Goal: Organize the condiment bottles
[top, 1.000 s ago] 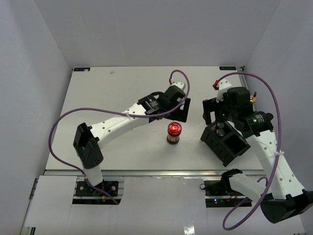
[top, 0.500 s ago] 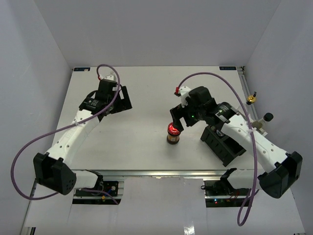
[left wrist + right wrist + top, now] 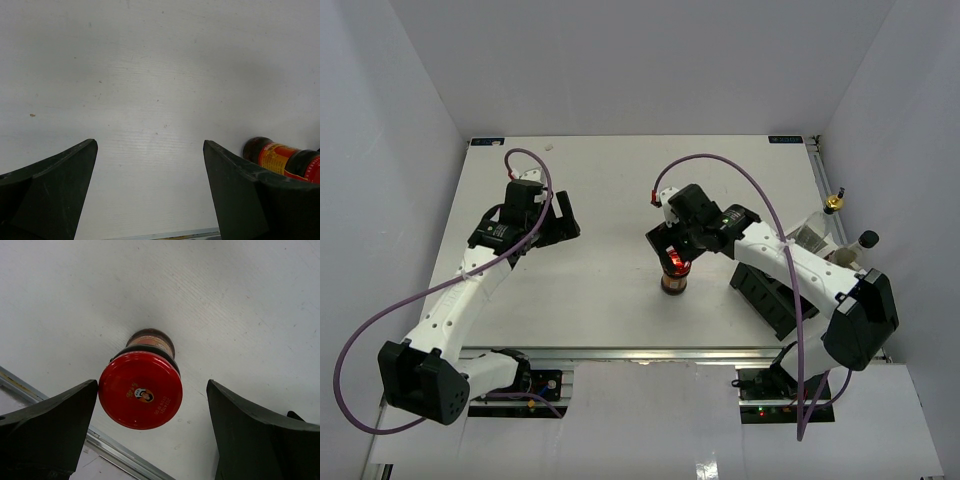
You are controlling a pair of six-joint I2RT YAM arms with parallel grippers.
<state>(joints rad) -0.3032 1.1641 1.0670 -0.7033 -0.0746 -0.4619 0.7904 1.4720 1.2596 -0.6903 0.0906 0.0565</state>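
Note:
A red-capped jar (image 3: 673, 278) stands upright near the middle of the table. My right gripper (image 3: 672, 252) hovers just above it, open. In the right wrist view the jar's red lid (image 3: 141, 390) sits between the spread fingers of my right gripper (image 3: 151, 385), nearer the left finger (image 3: 55, 425) and not clamped. My left gripper (image 3: 566, 222) is open over bare table to the left. In the left wrist view my left gripper (image 3: 149, 142) holds nothing, and the jar (image 3: 280, 157) shows behind its right finger. A gold-topped bottle (image 3: 832, 203) and a black-capped bottle (image 3: 866, 239) are at the table's right edge.
The black open-topped box (image 3: 775, 300) sits right of the jar, partly covered by my right arm, so its contents are hidden. The table's front rail (image 3: 60, 400) runs close below the jar. White walls enclose the table on three sides.
My left arm has pulled back from the table's middle to the left. My right arm has swung from over the black box to above the red-capped jar. The jar has not moved.

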